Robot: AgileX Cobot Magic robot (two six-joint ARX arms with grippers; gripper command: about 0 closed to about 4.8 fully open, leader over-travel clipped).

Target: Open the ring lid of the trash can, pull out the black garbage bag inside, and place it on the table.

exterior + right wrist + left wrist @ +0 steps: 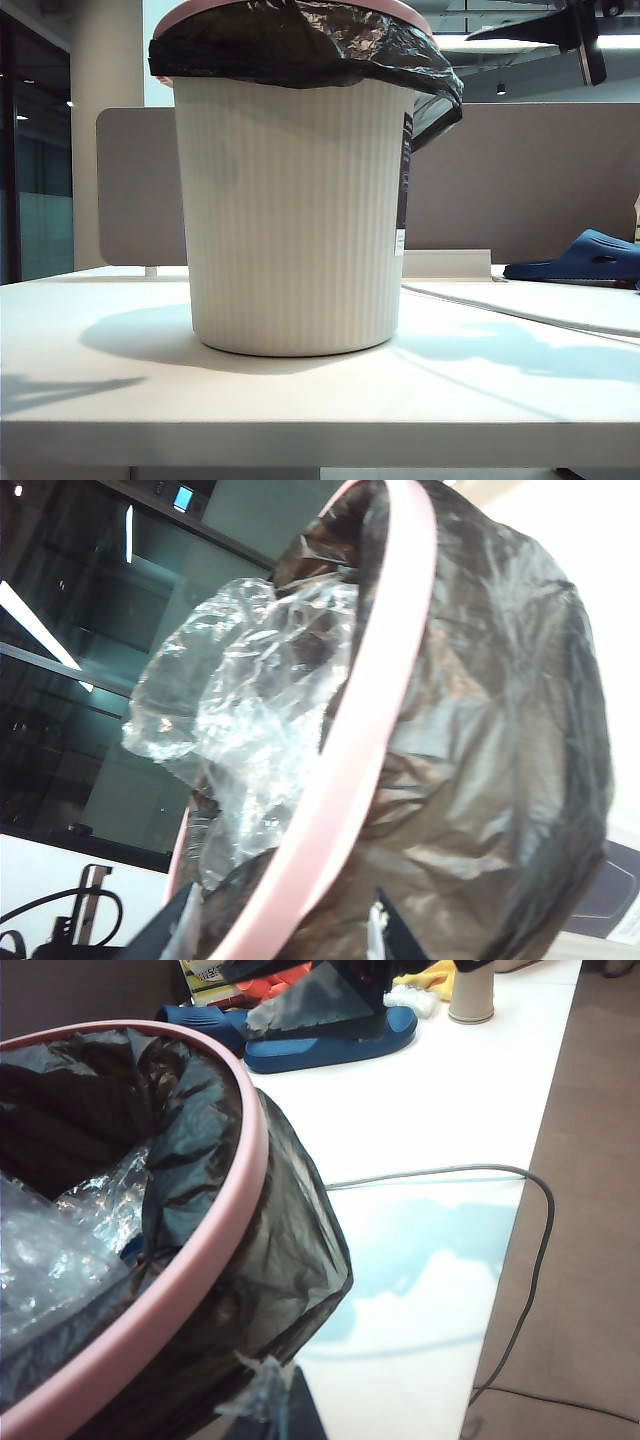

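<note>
A large round cream-white ribbed plastic trash can point(295, 215) stands upright on the wide white tabletop point(300, 400), a narrow dark label strip running down its side. Seen from the exterior camera, only the bin's outside shows: the thin pink plastic ring lid point(290, 8) sits on the rim, clamping the glossy, crinkled black garbage bag point(300, 45), whose edge is folded over and hangs outside the rim. A blue slipper point(585, 258) lies on the tabletop well off to the right, before the grey partition panel point(520, 180).

The wrist cameras give what that view cannot, the can's inside. The left wrist view looks down past the pink ring lid point(200, 1260) into the bag point(270, 1260), where crumpled clear plastic film point(60, 1250) fills the liner; beyond lie a grey cable point(520, 1260), the slipper point(330, 1035) and a beige paper cup point(470, 995). The right wrist view shows the same film point(240, 710) bulging above the ring lid point(370, 730).

The left tool is partly in sight, its jaws pressed together. Of the right tool point(285, 930) only dark fingertips point(165, 935) show, straddling the ring lid, spread partway; whether they pinch it I cannot tell.
</note>
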